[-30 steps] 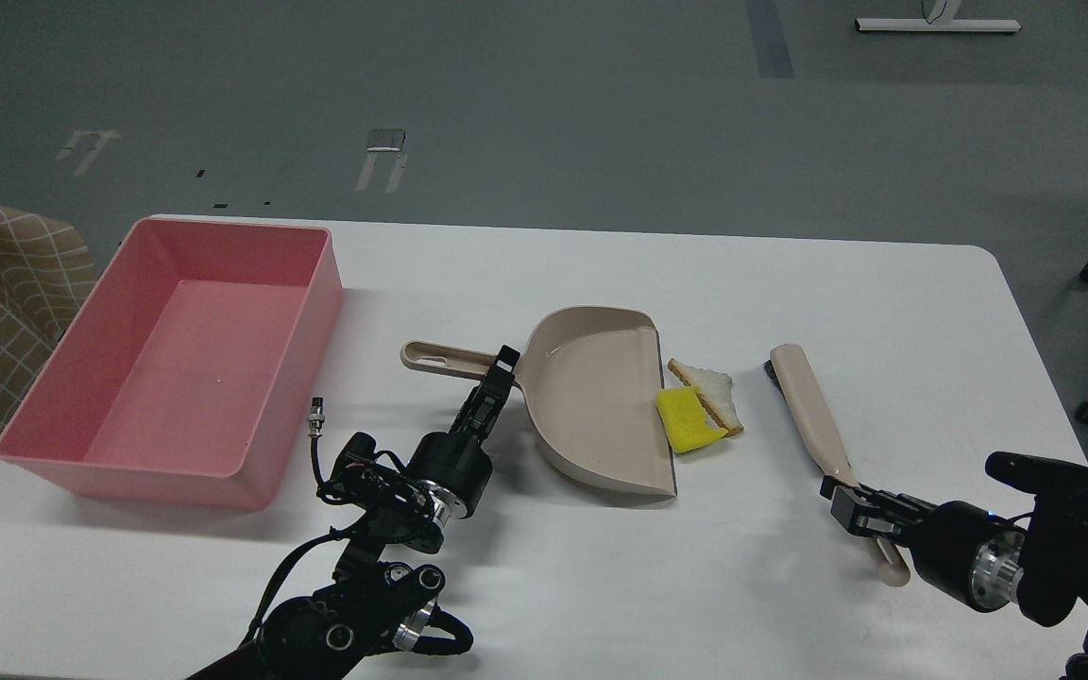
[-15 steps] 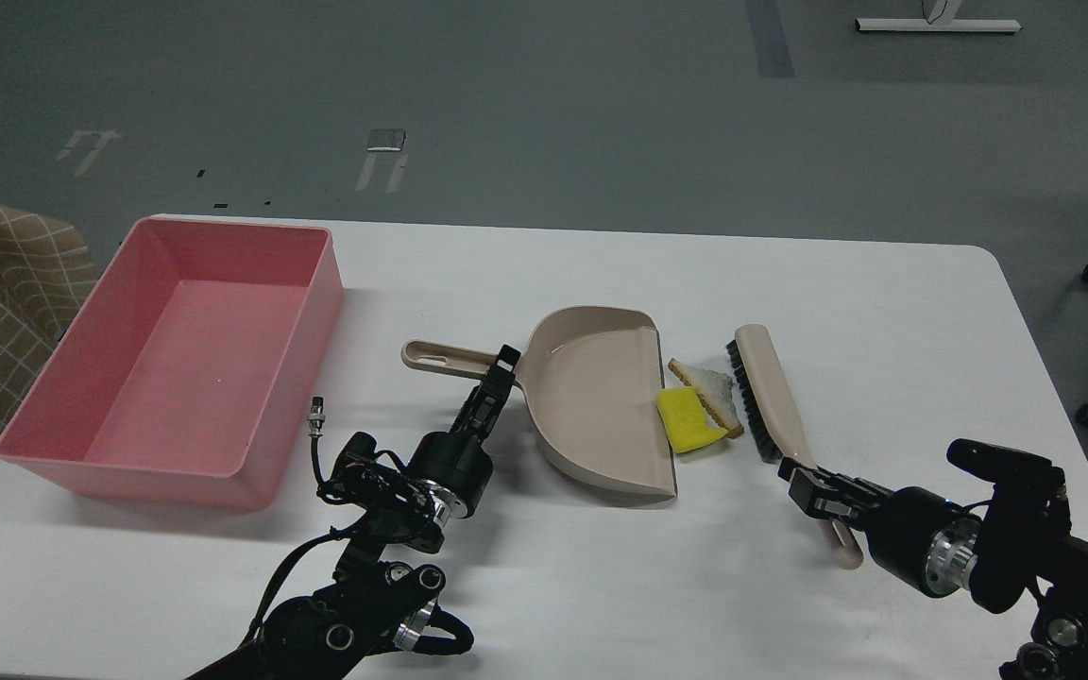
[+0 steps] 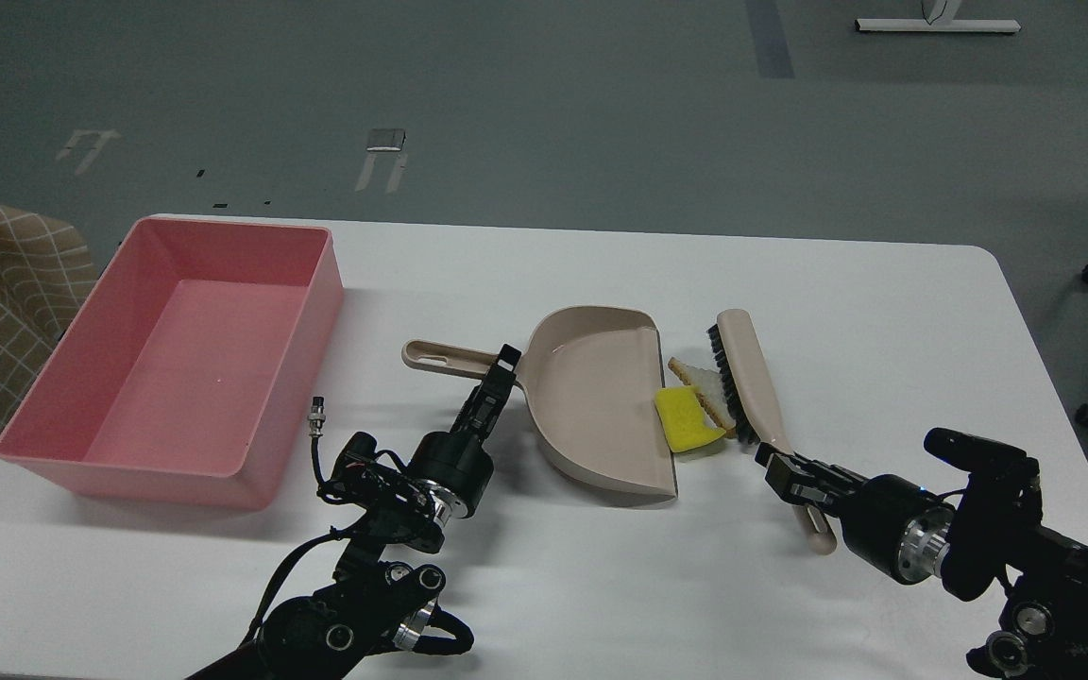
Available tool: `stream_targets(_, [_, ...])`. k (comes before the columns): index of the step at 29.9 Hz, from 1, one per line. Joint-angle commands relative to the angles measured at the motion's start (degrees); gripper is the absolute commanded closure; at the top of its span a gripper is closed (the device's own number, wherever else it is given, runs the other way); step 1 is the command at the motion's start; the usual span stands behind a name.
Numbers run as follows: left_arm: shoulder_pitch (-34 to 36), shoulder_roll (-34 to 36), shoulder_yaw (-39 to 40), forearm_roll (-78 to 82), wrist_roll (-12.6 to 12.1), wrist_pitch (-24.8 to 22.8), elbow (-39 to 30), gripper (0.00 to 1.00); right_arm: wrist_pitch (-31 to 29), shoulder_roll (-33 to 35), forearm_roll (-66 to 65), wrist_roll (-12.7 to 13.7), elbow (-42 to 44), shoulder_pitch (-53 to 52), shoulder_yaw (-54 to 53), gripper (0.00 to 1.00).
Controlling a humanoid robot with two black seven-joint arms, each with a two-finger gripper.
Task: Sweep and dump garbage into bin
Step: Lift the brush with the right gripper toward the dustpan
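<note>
Using the beige dustpan (image 3: 591,401) as my reference, mid-table. Its open lip faces right and its handle points left.

My left gripper (image 3: 504,364) sits at the neck where the handle meets the pan. The fingers are dark and seen nearly end-on, so I can't tell whether they're closed on the handle or just resting against it.

My right gripper (image 3: 783,469) is right of the pan and nearer me, clamped on the handle of the brush (image 3: 744,376). The brush runs away from me along the pan's lip side, bristles facing the pan.

Garbage — both pieces are wedged between the lip and the bristles:
- yellow sponge chunk (image 3: 684,419) is touching the pan's lip, maybe partly over the edge; I can't tell how far on it is.
- bread slice (image 3: 706,389) is just right of the sponge, overlapping its far corner and pressed against the bristles.

The pink bin (image 3: 166,354) is well left of the pan, past the handle tip, with nothing visible inside. It sits on the same white table (image 3: 884,312).

A small loose connector on a black cable (image 3: 318,416) sticks up near the bin's right wall, between bin and pan handle.
</note>
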State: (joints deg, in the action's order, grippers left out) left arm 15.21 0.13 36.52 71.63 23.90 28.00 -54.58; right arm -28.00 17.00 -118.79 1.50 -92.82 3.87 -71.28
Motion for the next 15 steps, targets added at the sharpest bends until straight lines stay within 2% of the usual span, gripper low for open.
stream_targets(1, [0.2, 0.1, 0.0, 0.0, -0.1, 0.0, 0.2, 0.69, 0.0, -0.1, -0.7, 0.0, 0.5, 0.1, 0.0, 0.82])
stream_targets(15, [1.0, 1.0, 0.0, -0.4, 0.0, 0.0, 0.4, 0.69, 0.0, -1.8, -1.1, 0.4, 1.0, 0.3, 0.1, 0.81])
